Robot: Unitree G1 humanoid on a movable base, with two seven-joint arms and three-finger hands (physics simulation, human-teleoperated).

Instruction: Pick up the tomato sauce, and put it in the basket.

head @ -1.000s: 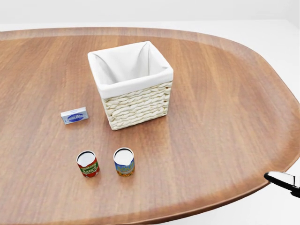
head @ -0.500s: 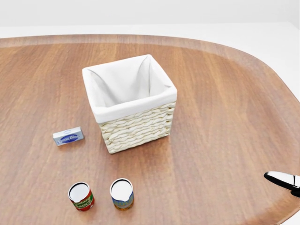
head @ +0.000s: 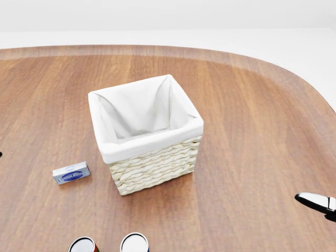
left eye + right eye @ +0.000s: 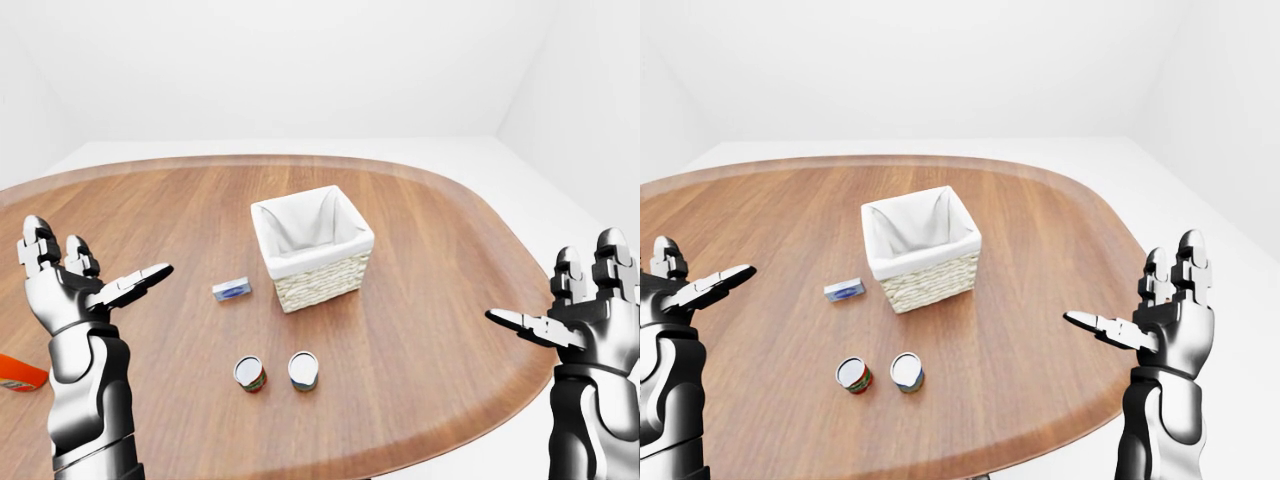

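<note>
While both my arms stand raised at the sides of the left-eye view, my left hand (image 4: 70,285) has its fingers spread and released, holding nothing, with the thumb pointing in over the wooden table (image 4: 450,250). My right hand (image 4: 1165,320) is just as released in the right-eye view, fingers upright, thumb stretched inward over the table, nothing in its grasp.

Low in the left-eye view, the tomato sauce can (image 4: 249,374) with the red label stands upright on the table, near the table's lower edge. Just beside it on its right stands a second can (image 4: 303,370) with a blue and yellow label, also upright; the two are close but apart. Both cans are well apart from either of my hands.

Above the cans in that view sits the wicker basket (image 4: 322,277), square, lined with white cloth that folds over its rim. Its inside shows only the white lining in the head view. To the basket's left lies a small flat blue and white box (image 4: 231,290), near the basket but apart from it.

At the far left edge of the left-eye view, below my left hand, part of an orange-red thing (image 4: 18,372) shows; I cannot tell what it is.
</note>
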